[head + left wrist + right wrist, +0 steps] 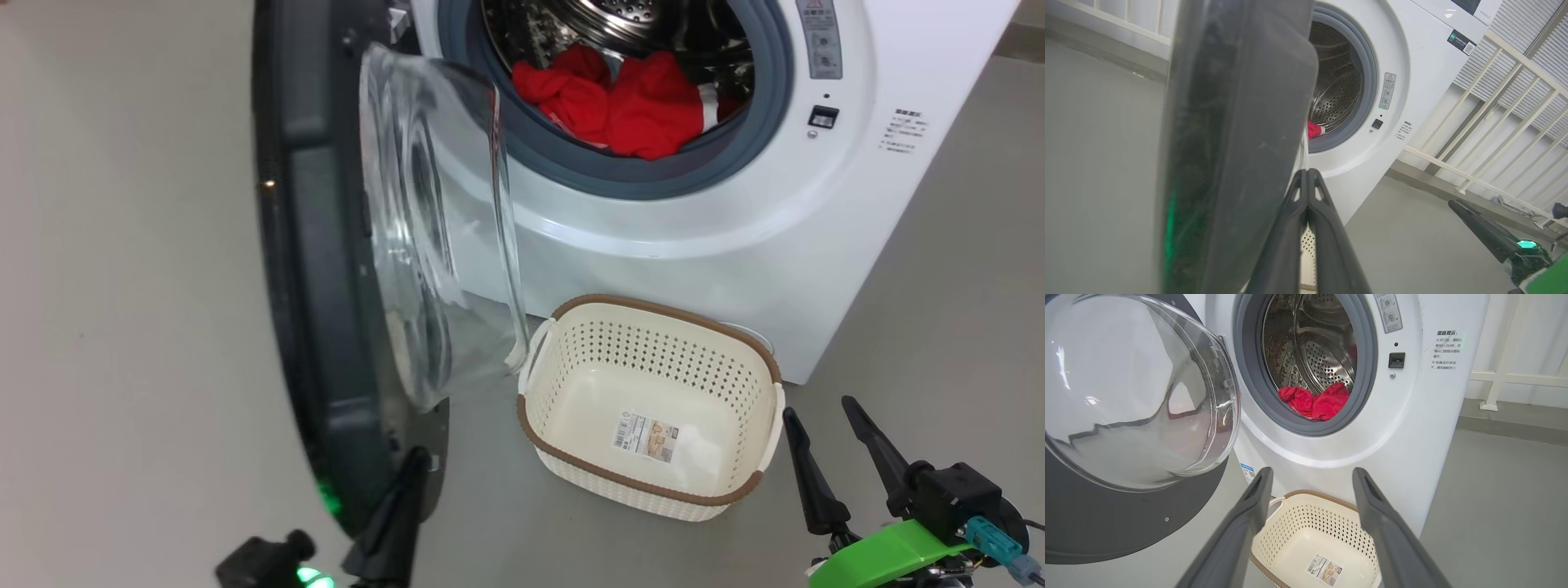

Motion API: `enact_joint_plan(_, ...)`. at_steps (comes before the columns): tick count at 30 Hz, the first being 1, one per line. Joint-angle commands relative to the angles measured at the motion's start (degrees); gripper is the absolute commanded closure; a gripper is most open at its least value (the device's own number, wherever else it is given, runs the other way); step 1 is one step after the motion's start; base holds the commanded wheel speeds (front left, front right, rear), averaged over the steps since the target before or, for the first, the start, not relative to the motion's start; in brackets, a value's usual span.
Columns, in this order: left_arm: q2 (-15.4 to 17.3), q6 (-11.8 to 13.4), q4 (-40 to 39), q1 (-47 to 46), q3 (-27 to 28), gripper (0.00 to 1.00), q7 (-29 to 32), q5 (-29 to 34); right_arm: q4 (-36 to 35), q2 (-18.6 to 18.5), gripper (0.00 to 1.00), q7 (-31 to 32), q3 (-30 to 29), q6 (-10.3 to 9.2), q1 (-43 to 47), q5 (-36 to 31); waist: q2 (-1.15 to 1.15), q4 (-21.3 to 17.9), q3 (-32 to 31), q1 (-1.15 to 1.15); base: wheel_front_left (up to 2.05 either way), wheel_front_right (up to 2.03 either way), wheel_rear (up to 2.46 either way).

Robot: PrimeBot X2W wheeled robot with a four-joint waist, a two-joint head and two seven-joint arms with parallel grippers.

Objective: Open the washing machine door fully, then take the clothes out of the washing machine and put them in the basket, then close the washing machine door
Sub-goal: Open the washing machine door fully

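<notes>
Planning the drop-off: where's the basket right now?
In the head view, the basket sits on the floor before the washing machine, right of the open door.

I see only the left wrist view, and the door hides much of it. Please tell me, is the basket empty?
Observer: Yes, the basket holds only its label sticker.
Operator: And what is left inside?
Observer: A red heap of clothes lies at the front of the drum, near the gasket.
Operator: And on the right side?
Observer: The right gripper is open and empty, beside the basket.
</notes>
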Motion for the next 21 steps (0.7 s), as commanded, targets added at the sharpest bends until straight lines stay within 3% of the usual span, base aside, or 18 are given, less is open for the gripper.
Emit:
enact_joint_plan(1,0.8,1.0,-2.1,-0.7,4.2,1.0,-0.5,0.4,-1.5,-0.3,0.0,-0.5,1.4,0.28,-1.0,-0.4,0.0,0.5,-0.2,0.0,0.0,0.0,0.0)
enact_joint_plan(10,0.8,1.3,-2.0,-0.4,14.4,1.0,-0.5,2.5,-1.5,-0.3,0.0,-0.5,1.9,0.28,-1.0,-0.3,0.0,0.7,0.2,0.0,0.0,0.0,0.0)
enact_joint_plan(21,0.9,0.1,3.0,-6.3,27.7,1.0,-0.5,7.3,-1.6,-0.9,0.0,-0.5,1.9,0.28,-2.2,-0.4,0.0,-0.7,2.5,0.0,0.0,0.0,0.0)
